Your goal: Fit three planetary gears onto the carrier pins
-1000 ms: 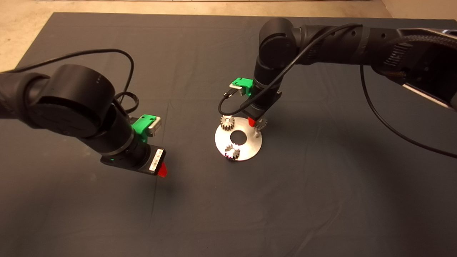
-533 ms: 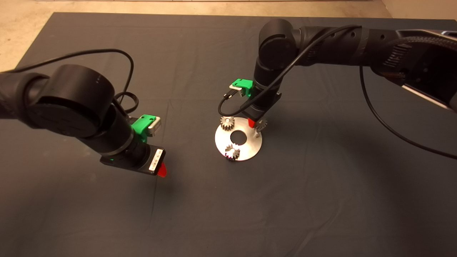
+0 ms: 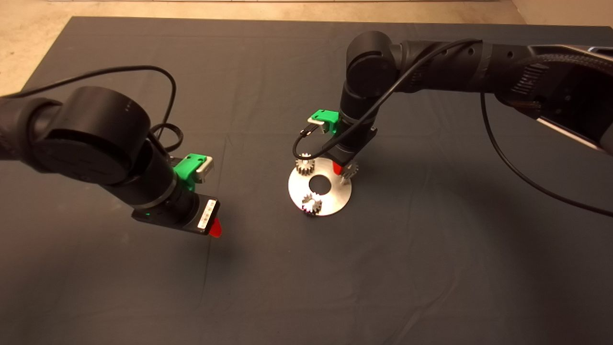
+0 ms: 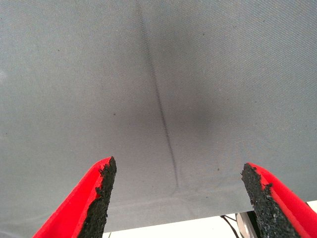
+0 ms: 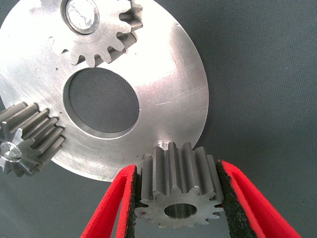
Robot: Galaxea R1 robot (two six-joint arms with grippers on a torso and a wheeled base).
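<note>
Two planetary gears (image 5: 91,32) (image 5: 27,139) sit seated on carrier pins of the shiny disc (image 3: 335,196) at mid-tabletop; the third gear (image 5: 181,186) is clamped between the right gripper (image 3: 341,168) fingers, bore axis roughly upright, hanging just over the last free pin (image 5: 162,145) at the disc's rim; seating it likely needs the bore brought squarely above that stud; the right arm reaches steeply down, while the left gripper (image 4: 178,198) hovers spread wide and empty, well apart over bare mat (image 3: 143,297).
</note>
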